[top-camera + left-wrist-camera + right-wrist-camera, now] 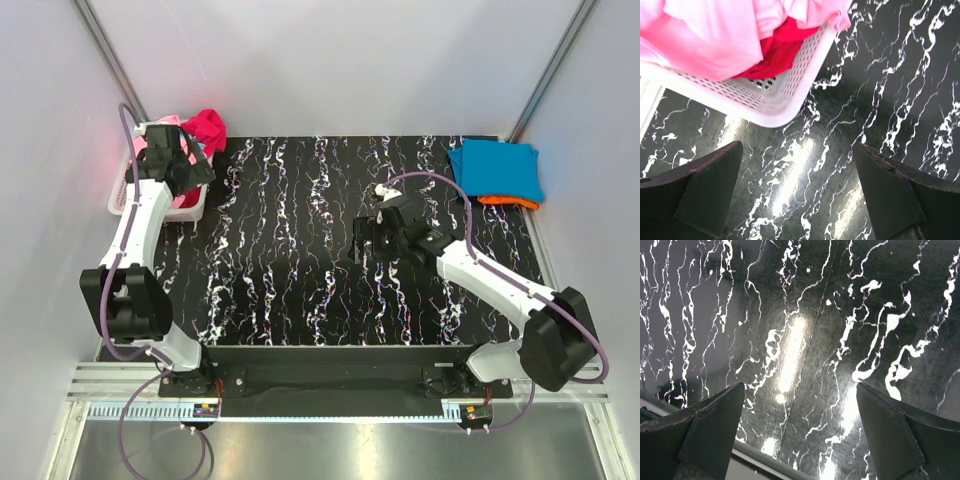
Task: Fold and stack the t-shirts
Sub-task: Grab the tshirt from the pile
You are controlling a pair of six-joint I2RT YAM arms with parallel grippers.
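Note:
A light pink t-shirt (715, 35) lies heaped over a magenta-red t-shirt (775, 50) in the white slatted basket (765, 100). From above, the magenta shirt (207, 127) pokes out at the basket's far end. My left gripper (196, 168) hovers by the basket's right corner. In its wrist view the left gripper (797, 165) is open, with only table between the fingers. A folded blue t-shirt (495, 168) rests on an orange one (508, 203) at the back right. My right gripper (366, 238) hangs open over mid-table, and its wrist view shows the right gripper (800, 410) empty.
The black marbled table top (300, 260) fills the work area, with white walls on three sides. The basket (190, 205) stands at the back left edge. The table's near edge (755, 457) is well away from my right fingers.

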